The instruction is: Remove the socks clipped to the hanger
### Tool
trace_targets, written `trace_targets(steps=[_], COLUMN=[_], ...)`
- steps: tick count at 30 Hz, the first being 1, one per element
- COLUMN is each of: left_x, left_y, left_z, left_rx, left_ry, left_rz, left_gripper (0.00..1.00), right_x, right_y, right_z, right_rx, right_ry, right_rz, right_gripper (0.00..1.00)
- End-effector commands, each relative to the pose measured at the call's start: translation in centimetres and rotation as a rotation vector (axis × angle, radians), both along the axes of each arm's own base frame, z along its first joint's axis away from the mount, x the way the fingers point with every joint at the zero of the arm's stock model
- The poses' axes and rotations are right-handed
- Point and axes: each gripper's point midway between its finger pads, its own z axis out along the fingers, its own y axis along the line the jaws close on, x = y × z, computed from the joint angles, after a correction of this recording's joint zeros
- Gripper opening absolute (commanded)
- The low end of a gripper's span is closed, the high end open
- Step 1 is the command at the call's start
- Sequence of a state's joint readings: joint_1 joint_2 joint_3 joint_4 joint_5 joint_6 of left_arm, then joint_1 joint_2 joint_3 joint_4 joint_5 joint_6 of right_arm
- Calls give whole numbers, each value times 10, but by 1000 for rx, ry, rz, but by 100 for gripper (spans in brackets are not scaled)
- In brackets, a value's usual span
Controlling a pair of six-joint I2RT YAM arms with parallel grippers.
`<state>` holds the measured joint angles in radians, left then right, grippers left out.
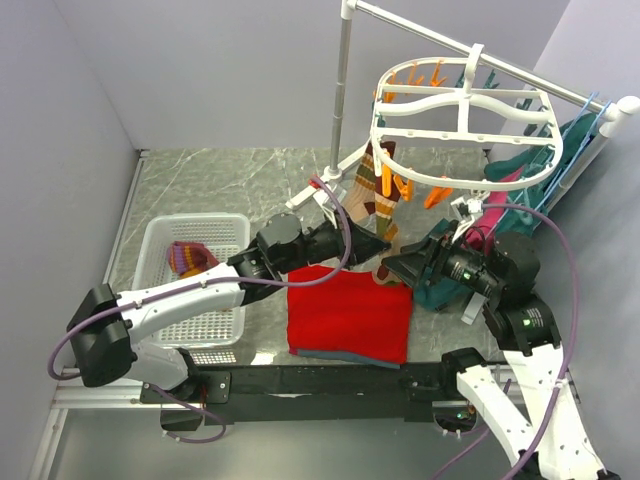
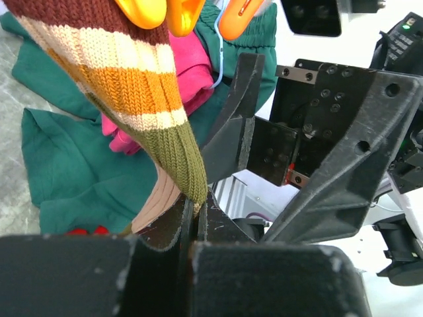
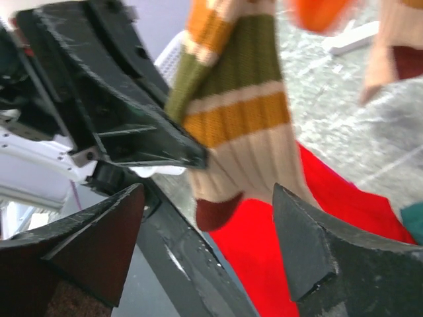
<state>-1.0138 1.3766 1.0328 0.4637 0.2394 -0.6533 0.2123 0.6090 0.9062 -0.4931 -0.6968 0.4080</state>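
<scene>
**Top view.** The hanger [image 1: 465,125] hangs from the stand [image 1: 342,100] at the back right, high above the table [image 1: 220,180]. 2 striped socks dangle from its near-left edge under an orange peg [image 1: 402,186]. My left claw [image 1: 378,245] reaches across to the middle of one sock. My right claw [image 1: 392,268] points at the same spot from the opposite side. A striped sock [image 1: 190,258] lies in the white basket [image 1: 215,320] at the left, which I judge to be the drop point. A red cloth [image 1: 350,315] lies flat on the table below both claws.

**Left wrist view.** My left claw is closed on the olive band midway down one striped sock, which runs down into the slit between the 2 fingers. I judge the grip is midway because a downward pull there should drag the top out of the peg. The right claw stands just beyond, jaws apart. Green clothes [image 2: 66,165] lie behind.

**Right wrist view.** My right claw is wide open and holds nothing. Its 2 fingers [image 3: 99,238] frame the sock's lower half without touching it. I judge it is placed to take a 2nd hold or to steady the sock. The peg is blurred here, so I cannot tell whether it grips the sock.
</scene>
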Motion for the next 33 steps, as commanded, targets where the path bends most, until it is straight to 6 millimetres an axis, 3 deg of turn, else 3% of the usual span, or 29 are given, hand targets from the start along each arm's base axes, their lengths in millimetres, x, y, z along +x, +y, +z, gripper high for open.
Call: trace_targets(steps=[1, 3, 7, 10, 13, 14, 15, 18, 19, 23, 25, 26, 27, 29, 30, 31, 32, 33], left_x=[-8, -6, -7, -7, -8, -9, -10, -16, -15, -5, 4, 8, 25, 28, 43, 44, 46, 54], left_y=[-6, -8, -9, -8, -6, -5, -4, -4, -2, 11, 27, 33, 45, 53, 64, 67, 65, 70], left_z=[27, 25, 28, 27, 27, 27, 27, 28, 26, 32, 38, 47, 46, 56, 60, 66, 60, 73], left_rx=[-51, -44, -51, -46, -37, -36, -34, -22, -8, -16, -52, -92, -103, -162, -182, -215, -205, -233], left_ry=[-2, 12, 21, 25, 23, 25, 24, 9, 8, -12, 11, 2, 13, 39, 41, 63, 66, 30], left_rz=[-36, -33, -39, -37, -36, -38, -42, -70, -65, -20, -17, -25, 2, -66, -59, -87, -134, -135], left_gripper=[2, 2, 3, 3, 6, 8, 11, 35, 47, 70, 76, 76, 75, 75, 74, 74, 75, 74], right_x=[3, -3, 7, 14, 22, 25, 26, 26, 26, 24, 22, 21, 20, 17, 17, 16, 16, 15], right_y=[15, 29, 38, 38, 30, 27, 26, 25, 25, 25, 26, 27, 28, 32, 33, 34, 35, 35], right_z=[4, -3, -17, -26, -30, -29, -29, -28, -28, -32, -34, -35, -35, -36, -36, -36, -36, -36], right_rx=[23, 15, -43, -54, -54, -49, -42, -30, -30, -42, -46, -46, -47, -41, -37, -31, -27, -22], right_ry=[-29, -13, -4, 16, 11, 0, -3, -11, -8, -4, -4, -3, -3, 5, 6, 5, 8, 7], right_rz=[57, 111, 50, 11, -61, -89, -96, -106, -107, -99, -85, -75, -67, -38, -32, -24, -22, -18], right_gripper=[81, 80, 79, 67, 49, 34, 28, 1, 0, 0, 0, 0, 0, 0, 0, 0, 0, 0])
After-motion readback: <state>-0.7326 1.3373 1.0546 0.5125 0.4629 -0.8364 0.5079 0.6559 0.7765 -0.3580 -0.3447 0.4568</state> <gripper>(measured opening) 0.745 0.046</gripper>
